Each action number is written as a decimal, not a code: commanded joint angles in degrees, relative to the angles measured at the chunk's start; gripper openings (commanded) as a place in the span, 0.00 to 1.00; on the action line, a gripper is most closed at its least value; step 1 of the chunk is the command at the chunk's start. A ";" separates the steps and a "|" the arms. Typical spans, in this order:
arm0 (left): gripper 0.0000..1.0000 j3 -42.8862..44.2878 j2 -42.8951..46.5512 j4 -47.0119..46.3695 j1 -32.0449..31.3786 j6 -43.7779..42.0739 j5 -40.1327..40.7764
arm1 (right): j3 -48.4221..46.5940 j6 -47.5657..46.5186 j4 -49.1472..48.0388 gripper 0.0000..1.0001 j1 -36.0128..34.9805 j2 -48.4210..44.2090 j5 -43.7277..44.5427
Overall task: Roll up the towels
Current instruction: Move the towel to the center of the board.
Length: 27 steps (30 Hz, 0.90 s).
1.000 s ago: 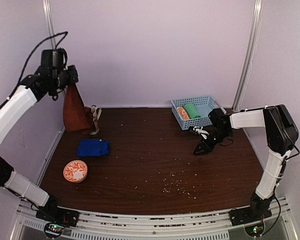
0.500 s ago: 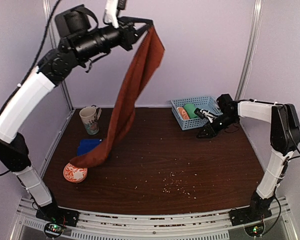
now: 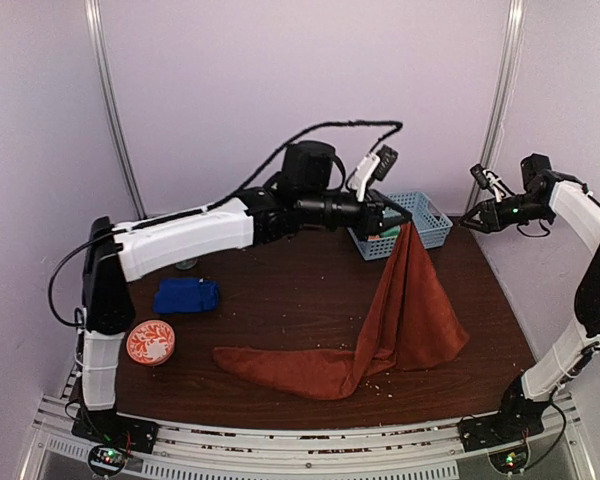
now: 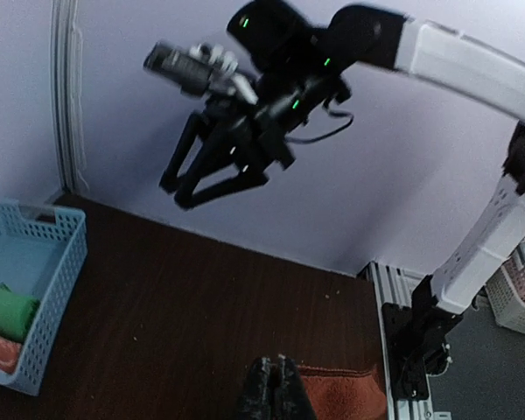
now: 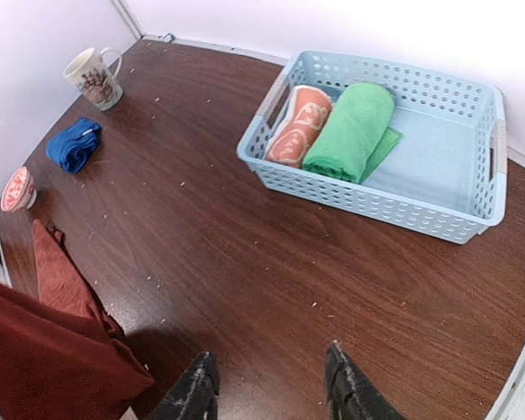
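Note:
The rust-brown towel (image 3: 400, 325) hangs by one corner from my left gripper (image 3: 405, 222), which is shut on it just in front of the basket. Its lower part trails left across the table to about the middle front. In the left wrist view the shut fingertips (image 4: 278, 372) pinch the towel's edge (image 4: 343, 392). The royal blue towel (image 3: 187, 295) lies crumpled at the left, also seen as the blue towel (image 5: 73, 144) in the right wrist view. My right gripper (image 3: 472, 220) hovers high at the far right, open and empty, its fingers (image 5: 197, 389) above bare table beside the rust-brown towel (image 5: 44, 350).
A light blue basket (image 5: 271, 162) at the back right holds a green rolled towel (image 5: 350, 131) and an orange-and-white rolled towel (image 5: 299, 125). A mug (image 5: 94, 77) stands at the back left. An orange patterned bowl (image 3: 151, 342) sits front left. Crumbs dot the table.
My left arm swung from high on the left down and across to the right, carrying the rust-brown towel so it now drapes over the table. My right gripper rose and pulled back to the right.

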<state>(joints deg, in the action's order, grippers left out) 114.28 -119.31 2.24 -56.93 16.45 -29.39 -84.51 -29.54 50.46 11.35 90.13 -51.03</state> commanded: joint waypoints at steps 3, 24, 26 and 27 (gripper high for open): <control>0.00 -0.05 -8.18 0.77 1.64 1.04 -3.48 | 2.87 -15.10 14.80 0.51 -4.63 -4.94 -3.55; 0.00 1.27 -18.38 -10.64 7.45 13.37 -3.80 | 8.63 6.92 -6.80 0.57 -23.87 2.72 8.98; 0.00 0.67 -17.80 -10.91 7.44 13.50 -3.83 | 6.60 8.52 -7.31 0.56 -25.48 5.28 10.26; 0.00 0.37 -17.57 -10.98 7.44 13.52 -3.82 | 5.46 8.87 -7.38 0.56 -26.34 6.64 11.30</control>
<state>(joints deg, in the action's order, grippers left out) 116.07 -140.29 -4.29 -49.12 29.08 -32.25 -75.37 -26.59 49.04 -12.84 92.20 -44.66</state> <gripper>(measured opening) 0.005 0.565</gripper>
